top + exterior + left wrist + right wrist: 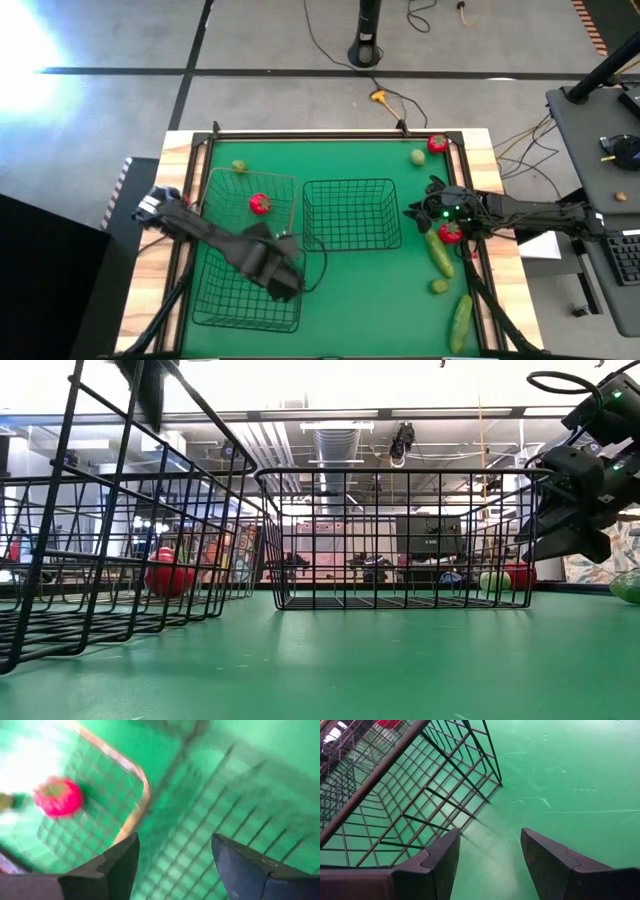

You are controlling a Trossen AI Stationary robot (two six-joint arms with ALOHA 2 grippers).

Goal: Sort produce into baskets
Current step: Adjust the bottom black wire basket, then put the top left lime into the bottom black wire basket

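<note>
My left gripper (288, 283) is open and empty above the near-left dark wire basket (232, 300); its wrist view (172, 845) looks down into mesh. A red tomato (260, 204) lies in the paler brownish basket (280, 182) at the far left and also shows in the left wrist view (58, 796). My right gripper (412, 212) is open and empty just right of the middle dark basket (350, 213), over bare mat (490, 837). Another tomato (450, 234) and a cucumber (438, 254) lie by the right arm.
A tomato (437, 144) and a yellow-green fruit (417, 156) lie at the far right. Another yellow-green fruit (238, 166) lies far left, and one (439, 286) near right beside a second cucumber (460, 320). Bare mat lies near the middle front.
</note>
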